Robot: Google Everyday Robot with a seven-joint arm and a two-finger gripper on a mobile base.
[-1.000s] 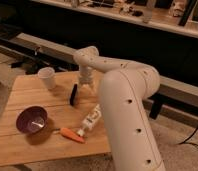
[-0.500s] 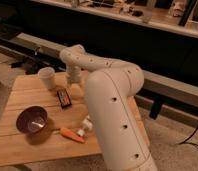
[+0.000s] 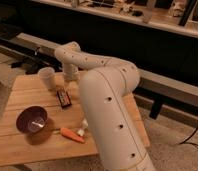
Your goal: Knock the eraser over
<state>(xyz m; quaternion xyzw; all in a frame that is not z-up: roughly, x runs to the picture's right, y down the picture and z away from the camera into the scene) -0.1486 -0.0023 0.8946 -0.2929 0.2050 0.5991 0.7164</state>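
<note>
Eraser [image 3: 64, 98] flat mid-tabletop [image 3: 22, 150], face up, looks toppled. My claw [image 3: 71, 77] just behind it toward far edge; grip state: part open, empty.

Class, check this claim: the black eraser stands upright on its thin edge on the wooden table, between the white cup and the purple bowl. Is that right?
No. The camera view shows the eraser lying flat, broad face up, not upright. It does lie on the wooden table, between white cup and purple bowl. The gripper sits just above it.

The white arm [image 3: 104, 95] reaches forward over the table, its gripper [image 3: 71, 76] low at the far end.
</note>
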